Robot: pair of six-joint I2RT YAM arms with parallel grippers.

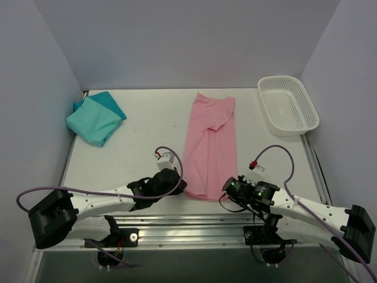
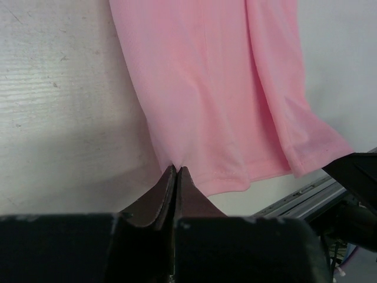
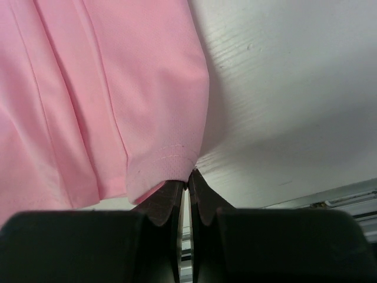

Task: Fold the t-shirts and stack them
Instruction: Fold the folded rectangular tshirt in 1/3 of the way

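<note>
White surface point(image 1: 147, 135): pink t-shirt point(image 1: 209, 147) lies centre, long strip; teal t-shirt point(image 1: 94, 121) folded far left. My left claw point(image 2: 177, 171), right claw point(image 3: 189, 174) clamped tight on pink hem's 2 near corners.

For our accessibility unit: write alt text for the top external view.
A folded pink t-shirt lies centred, the left tool and right tool pinching its near corners. A teal t-shirt sits far left, a white basket far right.
</note>
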